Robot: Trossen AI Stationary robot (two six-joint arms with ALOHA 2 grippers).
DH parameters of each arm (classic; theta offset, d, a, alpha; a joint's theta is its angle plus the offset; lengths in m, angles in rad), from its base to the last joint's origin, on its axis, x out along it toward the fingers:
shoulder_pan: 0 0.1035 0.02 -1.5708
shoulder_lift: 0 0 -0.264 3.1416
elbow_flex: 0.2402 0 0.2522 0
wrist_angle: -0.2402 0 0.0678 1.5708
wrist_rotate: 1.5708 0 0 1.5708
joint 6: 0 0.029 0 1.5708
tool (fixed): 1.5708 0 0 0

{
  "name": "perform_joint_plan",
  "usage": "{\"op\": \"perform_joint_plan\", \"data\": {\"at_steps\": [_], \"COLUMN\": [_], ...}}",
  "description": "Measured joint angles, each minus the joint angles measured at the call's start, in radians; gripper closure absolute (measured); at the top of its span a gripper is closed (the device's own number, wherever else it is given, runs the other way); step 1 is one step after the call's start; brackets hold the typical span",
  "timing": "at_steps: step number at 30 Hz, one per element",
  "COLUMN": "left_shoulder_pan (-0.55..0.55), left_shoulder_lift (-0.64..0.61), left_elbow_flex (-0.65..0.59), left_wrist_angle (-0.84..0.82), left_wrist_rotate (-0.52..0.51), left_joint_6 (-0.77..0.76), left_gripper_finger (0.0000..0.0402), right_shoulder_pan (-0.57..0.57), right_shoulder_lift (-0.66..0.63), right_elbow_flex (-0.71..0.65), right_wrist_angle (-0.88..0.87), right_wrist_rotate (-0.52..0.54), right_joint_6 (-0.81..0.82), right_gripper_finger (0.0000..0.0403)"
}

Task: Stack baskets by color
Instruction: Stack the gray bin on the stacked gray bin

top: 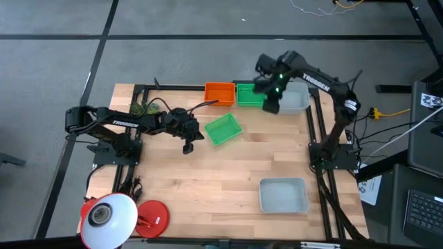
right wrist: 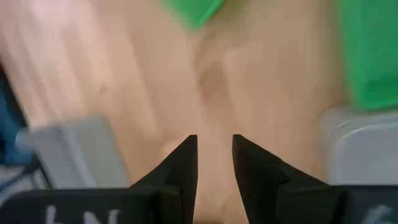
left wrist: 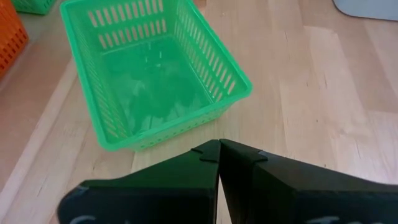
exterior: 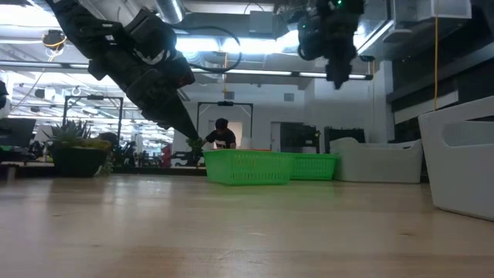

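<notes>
Green basket (top: 223,129) askew, long axis diagonal; left fingers (left wrist: 219,151) closed empty, right fingers (right wrist: 214,155) parted, empty.

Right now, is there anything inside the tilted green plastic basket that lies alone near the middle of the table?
Nothing is visible inside the green slotted plastic basket; the left wrist view shows its bare floor. Whatever lies under the basket is covered.

Bright even overhead light, soft shadows, right wrist view blurred
</notes>
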State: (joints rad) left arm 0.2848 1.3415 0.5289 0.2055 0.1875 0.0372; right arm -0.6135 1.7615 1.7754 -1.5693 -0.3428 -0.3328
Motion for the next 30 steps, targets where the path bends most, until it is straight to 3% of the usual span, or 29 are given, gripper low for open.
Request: {"op": "perform_joint_plan", "data": {"at_steps": [10,17,24,30], "left_shoulder_pan": [0.000,0.000,0.000,0.000], "left_shoulder_lift": [0.000,0.000,0.000,0.000], "left_elbow_flex": [0.000,0.000,0.000,0.000], "left_wrist_angle": [-0.013,-0.012,-0.012,-0.010], "left_wrist_rotate": [0.000,-0.016,-0.021,-0.023], "left_joint_6": [0.000,-0.001,-0.001,-0.002], "left_gripper_finger": [0.0401,0.0401,0.0401,0.0401], "right_shoulder_pan": [0.192,0.352,0.590,0.829], "right_shoulder_lift": [-0.314,-0.476,-0.571,-0.594], "right_elbow_flex": [-0.488,-0.769,-0.855,-0.857], "right_wrist_angle": [0.127,0.303,0.369,0.499], "right_wrist_rotate": [0.000,0.000,0.027,0.063], "right_joint_6": [0.047,0.493,0.750,0.748], "right_gripper_finger": [0.0304,0.0304,0.0304,0.0304]}}
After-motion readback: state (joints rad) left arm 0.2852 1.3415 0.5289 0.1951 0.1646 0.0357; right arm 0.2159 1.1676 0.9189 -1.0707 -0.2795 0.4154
